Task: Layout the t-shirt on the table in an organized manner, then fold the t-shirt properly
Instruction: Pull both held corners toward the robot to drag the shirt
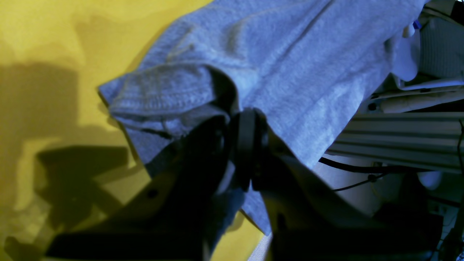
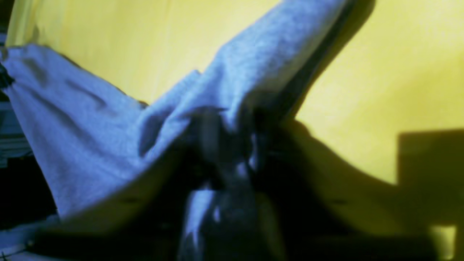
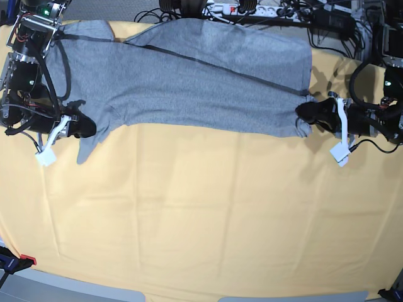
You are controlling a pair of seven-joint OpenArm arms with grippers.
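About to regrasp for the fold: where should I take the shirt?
Take the shirt at the two ends of its near edge, each hand coming in from its own side, well above the table. The shirt lies spread sideways along the far edge, its near edge straight and already held at its right end, so pinching both ends likely keeps it taut.

heather-grey t-shirt (image 3: 189,82) — plain, pale yellow-orange table (image 3: 201,220) — faint creases
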